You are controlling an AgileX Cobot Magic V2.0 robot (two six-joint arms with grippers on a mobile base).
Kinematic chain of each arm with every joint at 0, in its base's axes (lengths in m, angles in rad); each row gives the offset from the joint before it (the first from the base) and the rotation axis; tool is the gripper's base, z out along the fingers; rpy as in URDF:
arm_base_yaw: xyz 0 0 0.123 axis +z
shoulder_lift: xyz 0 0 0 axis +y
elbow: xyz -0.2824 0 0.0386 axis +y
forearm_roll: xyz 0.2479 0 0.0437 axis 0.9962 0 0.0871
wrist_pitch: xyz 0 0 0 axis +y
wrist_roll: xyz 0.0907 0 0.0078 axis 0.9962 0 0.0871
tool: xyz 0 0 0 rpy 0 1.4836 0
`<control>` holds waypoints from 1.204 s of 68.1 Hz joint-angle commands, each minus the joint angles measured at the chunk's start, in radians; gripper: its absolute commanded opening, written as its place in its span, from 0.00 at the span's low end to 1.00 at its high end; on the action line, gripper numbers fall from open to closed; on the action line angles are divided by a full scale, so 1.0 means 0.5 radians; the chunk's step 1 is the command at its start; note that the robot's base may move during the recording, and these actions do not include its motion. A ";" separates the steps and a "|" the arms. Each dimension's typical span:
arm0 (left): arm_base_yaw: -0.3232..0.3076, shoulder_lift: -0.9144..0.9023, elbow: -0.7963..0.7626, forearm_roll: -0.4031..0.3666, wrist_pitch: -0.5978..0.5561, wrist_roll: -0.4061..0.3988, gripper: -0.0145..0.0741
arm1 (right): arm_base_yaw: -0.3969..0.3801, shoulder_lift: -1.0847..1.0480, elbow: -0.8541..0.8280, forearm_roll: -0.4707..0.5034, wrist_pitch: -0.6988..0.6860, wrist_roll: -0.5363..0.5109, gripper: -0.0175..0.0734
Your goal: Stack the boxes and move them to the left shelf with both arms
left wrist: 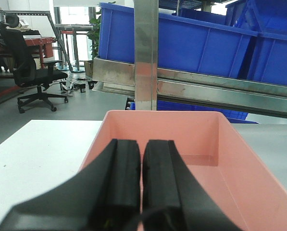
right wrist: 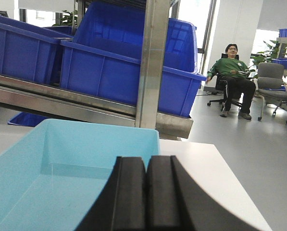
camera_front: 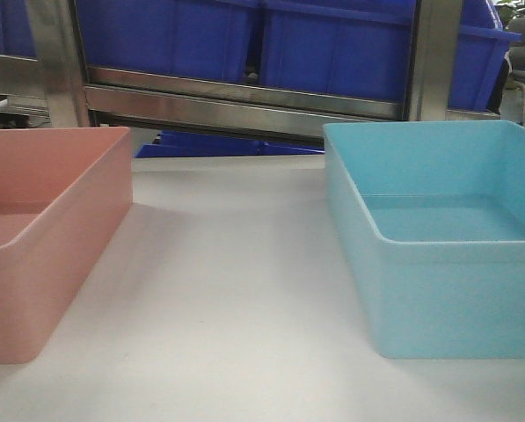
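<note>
In the front view the pink box (camera_front: 42,237) sits at the left edge of the frame, partly cut off. It rests on the white table (camera_front: 236,299) with its open top up and nothing inside. Its long axis runs from the bottom of the frame toward the steel rack (camera_front: 244,101) at the top.

In the left wrist view the left gripper (left wrist: 142,144) fills the lower middle. Its black pads are clenched together and there is nothing between them. The pink box lies straight ahead of it, its length pointing away from the pads toward the rack post. The pads hide the near short wall, so I cannot tell whether they touch it.

A wide strip of bare table runs through the middle of the front view and keeps the two boxes well apart. Dark bins (camera_front: 332,44) stand on the rack above.

The blue box (camera_front: 438,264) sits at the right of the front view, upright and empty. Its long axis is parallel to the pink box's.

In the right wrist view the right gripper (right wrist: 146,161) is at the bottom centre, also clamped with nothing held. The blue box lies ahead of it and to the left of the frame.

Each arm is nearer its own box, left to pink and right to blue. Stacking has not begun. The next move will likely need the pads parted before either rim can be taken.
</note>
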 commanded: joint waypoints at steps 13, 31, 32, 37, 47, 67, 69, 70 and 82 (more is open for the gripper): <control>0.001 -0.010 0.042 -0.188 -0.146 0.001 0.17 | -0.004 -0.010 -0.008 0.006 -0.177 -0.019 0.25; 0.001 0.190 -0.217 -0.040 0.067 0.001 0.17 | -0.004 -0.010 -0.008 0.006 -0.177 -0.019 0.25; 0.001 0.208 -0.235 -0.015 0.076 0.001 0.17 | -0.004 -0.010 -0.008 0.006 -0.177 -0.019 0.25; 0.001 0.341 -0.349 0.095 0.094 0.001 0.17 | -0.004 -0.010 -0.008 0.006 -0.177 -0.019 0.25; 0.001 0.691 -0.635 0.099 0.291 0.001 0.17 | -0.004 -0.010 -0.008 0.006 -0.177 -0.019 0.25; 0.001 1.445 -1.184 0.049 0.509 0.001 0.17 | -0.004 -0.010 -0.008 0.006 -0.177 -0.019 0.25; 0.001 1.501 -1.236 0.043 0.545 0.001 0.17 | -0.004 -0.010 -0.008 0.006 -0.177 -0.019 0.25; 0.001 1.546 -1.267 0.043 0.566 0.001 0.17 | -0.004 -0.010 -0.008 0.006 -0.177 -0.019 0.25; 0.001 1.972 -1.570 0.030 0.832 0.001 0.17 | -0.004 -0.010 -0.008 0.006 -0.177 -0.019 0.25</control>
